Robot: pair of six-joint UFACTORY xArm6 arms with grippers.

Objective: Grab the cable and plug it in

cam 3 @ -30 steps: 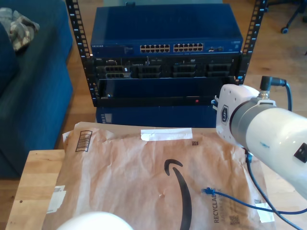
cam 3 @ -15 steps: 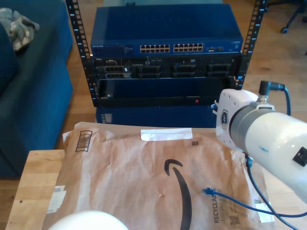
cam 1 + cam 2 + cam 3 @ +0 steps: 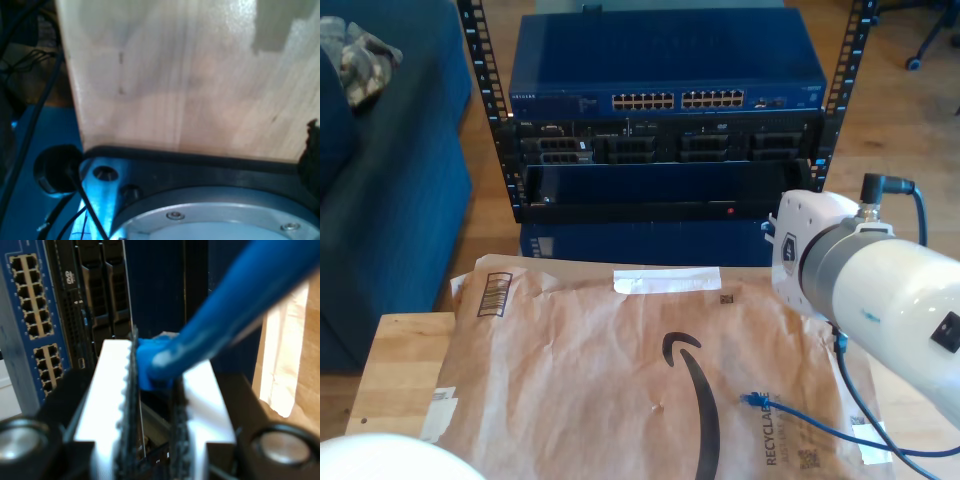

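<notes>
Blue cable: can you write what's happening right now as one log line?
cable: plug end clamped in my second end effector | facing: network switch ports | free plug: lying on paper mailer | plugged: not yet

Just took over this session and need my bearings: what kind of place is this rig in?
Probably an informal lab or office corner: a rack with a blue network switch stands on a wood floor, by a blue sofa and a wooden table.

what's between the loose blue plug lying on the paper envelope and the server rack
In the exterior view, bare brown envelope with a white tape strip lies between the cable's free plug and the rack.
</notes>
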